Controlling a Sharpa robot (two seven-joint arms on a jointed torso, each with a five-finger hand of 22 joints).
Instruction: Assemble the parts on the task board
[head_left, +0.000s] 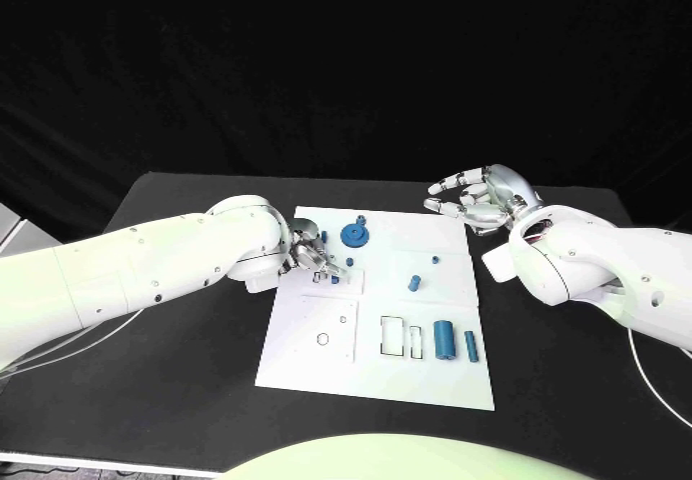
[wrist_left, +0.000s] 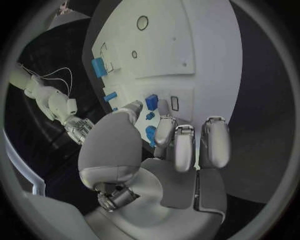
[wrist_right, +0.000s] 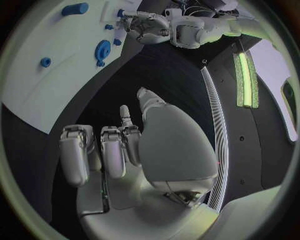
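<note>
Head view: the white task board (head_left: 378, 372) lies mid-counter (head_left: 173, 390), with bare counter on both sides. The left hand (head_left: 313, 256) sits over the board's left edge beside a small blue part (head_left: 323, 237); whether it holds anything cannot be told. The right hand (head_left: 480, 199), fingers curled, grasping nothing, hovers off the board's far right corner. Left wrist view: fingers (wrist_left: 185, 145) above blue parts (wrist_left: 151, 101). Right wrist view: the blue gear (wrist_right: 102, 49) lies near the board edge.

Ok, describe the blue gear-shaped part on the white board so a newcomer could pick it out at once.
Start at the white rectangular task board in the middle of the black table, then go to its far edge, just beyond the left hand. The blue gear-shaped part lies there: it is a round, flat disc, unlike the small blue studs and cylinders lying on their sides nearer the robot.
</note>
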